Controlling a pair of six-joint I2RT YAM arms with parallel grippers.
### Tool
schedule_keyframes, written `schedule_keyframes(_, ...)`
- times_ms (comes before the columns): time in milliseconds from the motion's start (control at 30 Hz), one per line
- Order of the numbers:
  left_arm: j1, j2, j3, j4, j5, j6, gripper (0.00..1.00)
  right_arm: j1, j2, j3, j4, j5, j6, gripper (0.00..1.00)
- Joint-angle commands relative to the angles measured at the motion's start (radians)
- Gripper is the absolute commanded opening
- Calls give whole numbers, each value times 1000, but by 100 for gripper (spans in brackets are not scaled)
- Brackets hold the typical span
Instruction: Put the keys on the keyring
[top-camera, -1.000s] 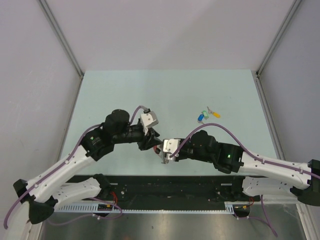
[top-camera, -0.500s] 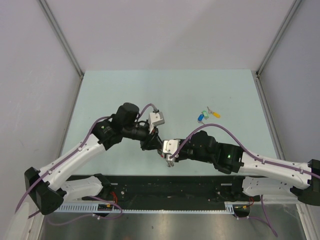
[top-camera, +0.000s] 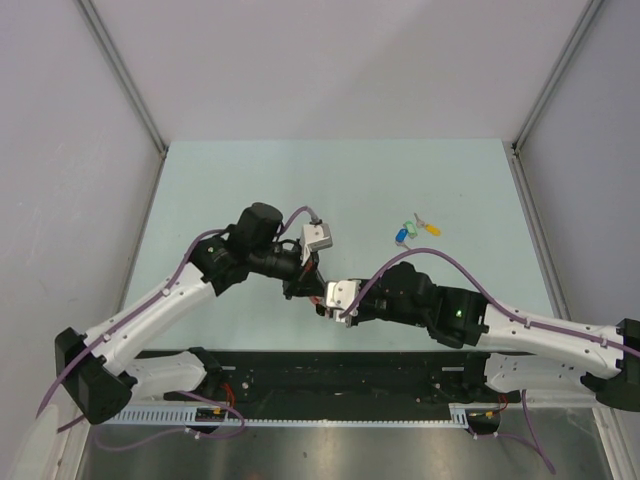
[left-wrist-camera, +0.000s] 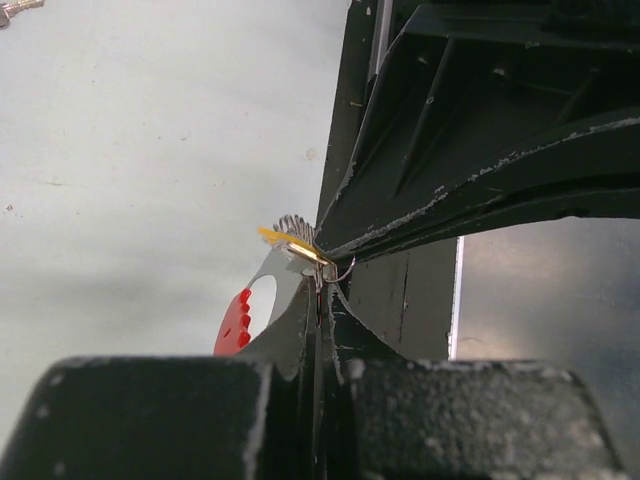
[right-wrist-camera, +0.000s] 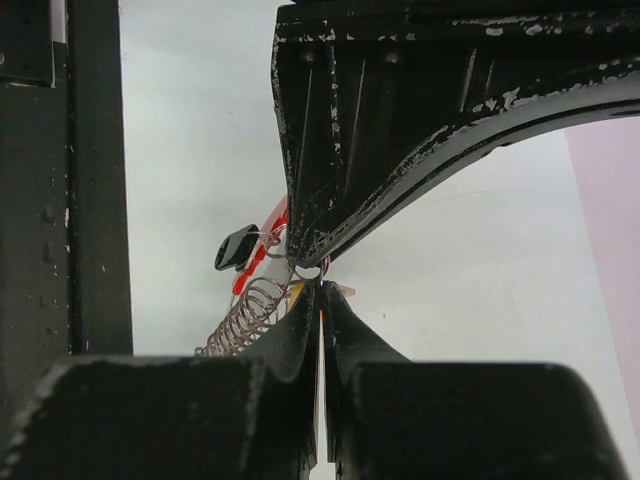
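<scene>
The two grippers meet tip to tip near the table's front edge. My left gripper (top-camera: 302, 289) (left-wrist-camera: 322, 288) is shut on the red keyring (left-wrist-camera: 234, 324), whose loop hangs to the left of the fingers. My right gripper (top-camera: 323, 307) (right-wrist-camera: 320, 287) is shut on a thin yellow key (left-wrist-camera: 284, 240), pressed against a small wire ring (right-wrist-camera: 308, 270). In the right wrist view the red keyring (right-wrist-camera: 268, 233) carries a black-headed key (right-wrist-camera: 236, 247) and a silvery coiled chain (right-wrist-camera: 244, 316). Green, blue and yellow keys (top-camera: 414, 230) lie together on the table.
The pale green table (top-camera: 230, 190) ends at a black rail (top-camera: 340, 370) just in front of the grippers. Grey walls and metal posts (top-camera: 125, 75) close in the sides and back. The loose keys lie just beyond the right forearm.
The left arm has swung its elbow up and turned its gripper, closing onto the right gripper's tips. The right arm has barely moved.
</scene>
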Motion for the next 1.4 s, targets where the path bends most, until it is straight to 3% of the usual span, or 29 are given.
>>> schedule_keyframes(0,29,-64,8,27,49,24,0,5,-55,55,-12,44,15,0)
schedule_keyframes(400,62,-253,-133,284,-62,-146,1,25,-71,20,11,19,62,0)
schedule_keyframes(600,61,-328,-236,491,-116,-292,0,36,-48,8,80,-1,66,0)
schedule_keyframes(833,56,-349,-319,647,-179,-366,0,37,3,9,138,25,66,0)
schedule_keyframes(933,56,-365,-317,618,-246,-361,22,28,-3,9,144,67,75,0)
schedule_keyframes(967,58,-371,-314,590,-312,-352,42,22,-9,8,141,70,77,0)
schedule_keyframes(1067,67,-412,-300,550,-432,-326,66,-15,-25,9,124,67,94,0)
schedule_keyframes(1133,81,-432,-276,515,-484,-312,74,-41,-29,8,118,64,103,0)
schedule_keyframes(1167,84,-452,-267,503,-518,-306,86,-50,-36,8,112,64,106,0)
schedule_keyframes(1267,98,-501,-254,481,-724,-310,100,-73,-51,8,94,65,123,0)
schedule_keyframes(1367,127,-532,-262,464,-831,-350,100,-94,-65,9,71,77,152,0)
